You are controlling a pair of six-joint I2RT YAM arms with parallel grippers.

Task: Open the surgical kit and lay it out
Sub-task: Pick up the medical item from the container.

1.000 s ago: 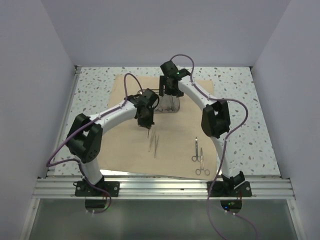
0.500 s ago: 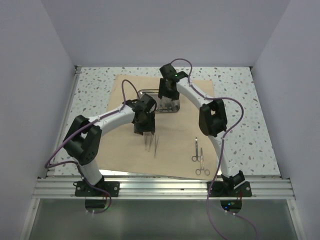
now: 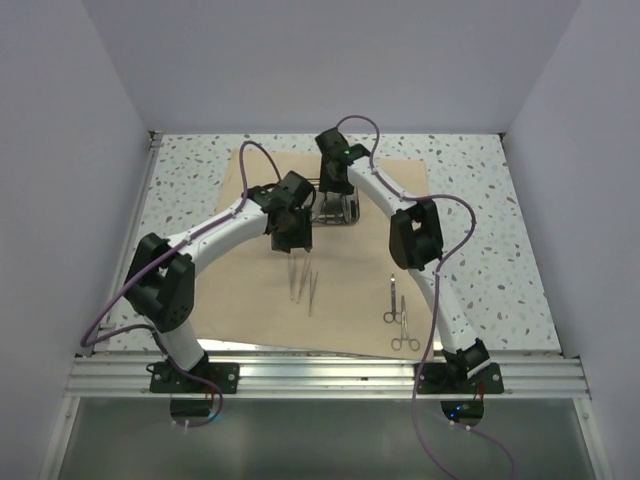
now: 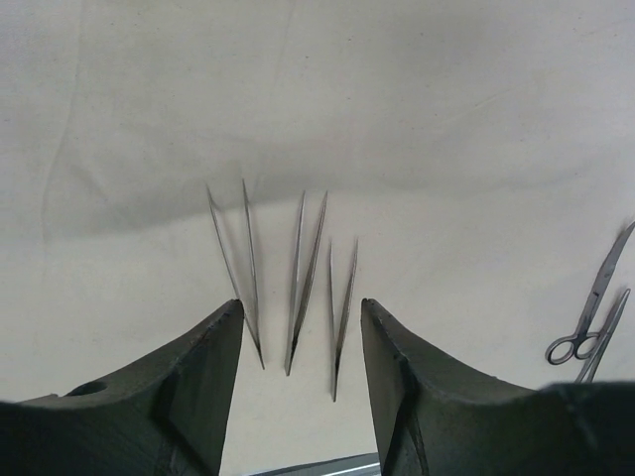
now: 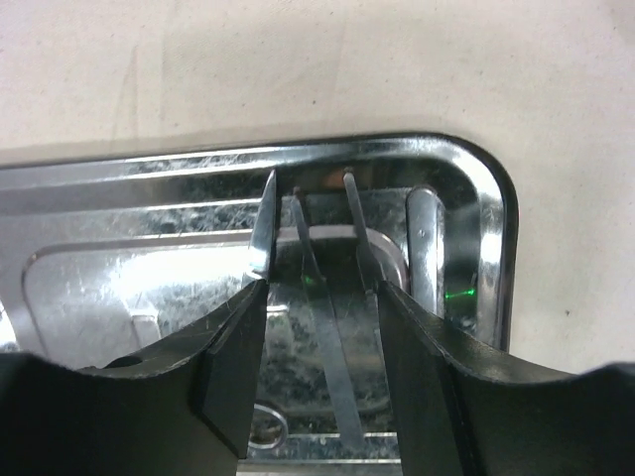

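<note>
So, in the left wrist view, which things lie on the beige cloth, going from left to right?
From the left: slim steel tweezers with wide-spread tips → second slim steel tweezers → third slim steel tweezers, lying nearer the camera → two ring-handled steel instruments at the right edge.

Bare cloth (image 3: 350, 292) — between tweezers (image 3: 302, 285) and forceps (image 3: 399, 316)

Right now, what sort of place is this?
Likely a robotics lab test cell: two robot arms at a speckled table, plain walls boxing it in, tweezers and a steel tray on tan cloth.
</note>
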